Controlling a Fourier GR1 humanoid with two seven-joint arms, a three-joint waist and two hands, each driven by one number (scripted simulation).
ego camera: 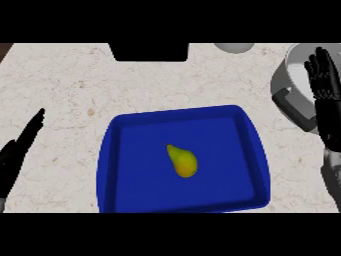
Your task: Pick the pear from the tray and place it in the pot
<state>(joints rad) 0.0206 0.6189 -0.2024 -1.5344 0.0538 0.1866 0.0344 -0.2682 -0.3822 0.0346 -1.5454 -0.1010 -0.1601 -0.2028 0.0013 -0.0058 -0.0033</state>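
1. Your right hand [337, 120] is up at the right edge of the view, fingers straight and close together, pointing away from you. It holds nothing.
2. That hand lies over the grey pot [295, 95], and its fingers cover part of the pot's inside.
3. Your left hand [10, 157] is low at the left edge, also flat and straight-fingered, with nothing in it. It rests over the counter [62, 85], well apart from the tray.
4. The blue tray [108, 165] sits between your two hands, in the lower middle of the view.
5. The pear [182, 161] lies on its side near the middle of the tray, narrow end toward the upper left. Neither hand touches it.
6. Along the counter's far edge you see a black block [149, 51] and a pale round thing [234, 47].
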